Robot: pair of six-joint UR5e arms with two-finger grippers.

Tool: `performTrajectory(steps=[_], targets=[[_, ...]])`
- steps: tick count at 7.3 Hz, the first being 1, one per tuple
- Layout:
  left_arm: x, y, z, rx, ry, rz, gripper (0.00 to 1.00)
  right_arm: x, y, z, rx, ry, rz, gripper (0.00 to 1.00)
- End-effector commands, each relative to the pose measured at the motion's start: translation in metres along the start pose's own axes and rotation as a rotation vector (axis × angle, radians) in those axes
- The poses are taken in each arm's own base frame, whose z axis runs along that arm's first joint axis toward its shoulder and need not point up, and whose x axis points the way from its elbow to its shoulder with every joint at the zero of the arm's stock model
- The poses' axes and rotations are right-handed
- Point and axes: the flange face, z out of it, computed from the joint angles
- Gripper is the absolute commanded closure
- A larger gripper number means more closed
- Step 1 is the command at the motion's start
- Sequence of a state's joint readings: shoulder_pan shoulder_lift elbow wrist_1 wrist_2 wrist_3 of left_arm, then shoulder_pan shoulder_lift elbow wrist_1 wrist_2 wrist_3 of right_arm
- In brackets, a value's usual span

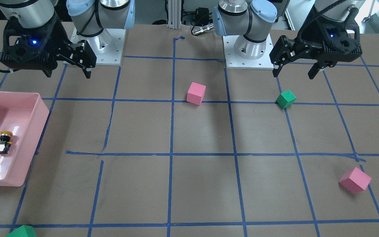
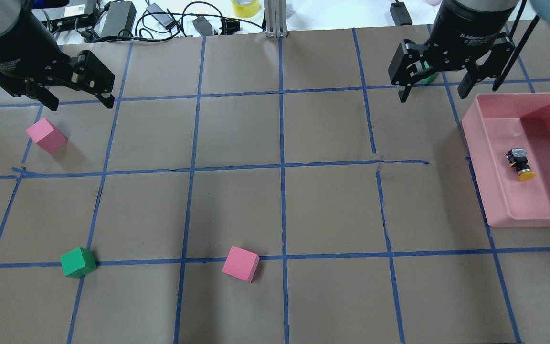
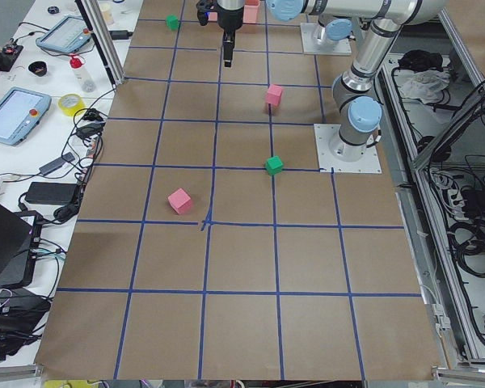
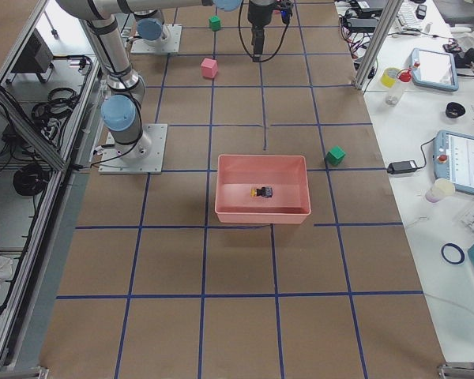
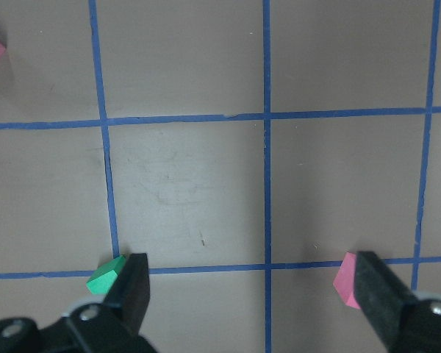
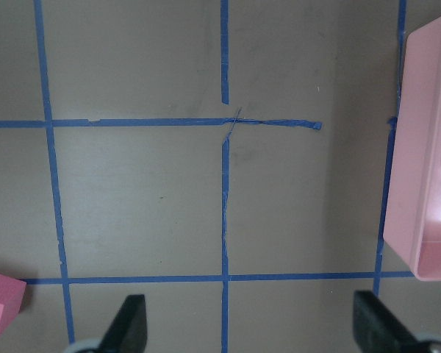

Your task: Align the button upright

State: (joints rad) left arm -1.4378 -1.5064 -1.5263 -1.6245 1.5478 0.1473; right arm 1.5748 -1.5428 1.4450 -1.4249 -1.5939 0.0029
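The button (image 1: 3, 143) lies on its side inside the pink bin (image 1: 41, 112), with its yellow cap toward the robot. It also shows in the overhead view (image 2: 521, 164) and in the exterior right view (image 4: 262, 191). My right gripper (image 2: 432, 94) hangs open and empty above the table, beside the bin's far corner; it also shows in the front-facing view (image 1: 67, 74). My left gripper (image 2: 81, 102) is open and empty at the far left, well away from the button; it also shows in the front-facing view (image 1: 294, 73). Both wrist views show spread fingers (image 5: 132, 287) (image 6: 128, 323) with nothing between them.
A pink cube (image 2: 47, 135) lies near my left gripper. A green cube (image 2: 78, 262) and a second pink cube (image 2: 240, 263) lie nearer the robot. Another green cube (image 2: 430, 76) sits behind my right gripper. Blue tape lines grid the brown table.
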Motion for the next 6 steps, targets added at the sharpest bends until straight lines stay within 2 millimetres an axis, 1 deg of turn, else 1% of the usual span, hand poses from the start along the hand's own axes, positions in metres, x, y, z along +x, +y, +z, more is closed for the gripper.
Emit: performTrajectory(steps=[1, 3, 5, 6], targets=[[-0.0002, -0.0001, -0.0008, 0.002, 0.0, 0.0, 0.0, 0.0005, 0.0006, 0.0038, -0.01, 0.001, 0.001, 0.0], [-0.0004, 0.0, 0.0, 0.0, -0.002, 0.0, 0.0, 0.0007, 0.0006, 0.0039, -0.01, 0.003, -0.001, 0.0], [-0.0004, 0.0, 0.0, 0.0, -0.002, 0.0, 0.0, 0.0017, 0.0074, 0.0006, -0.018, 0.02, -0.001, 0.0], [-0.0002, 0.0, 0.0, 0.0, 0.0, 0.0, 0.0, 0.0041, 0.0068, 0.0006, -0.018, 0.021, 0.003, 0.0]])
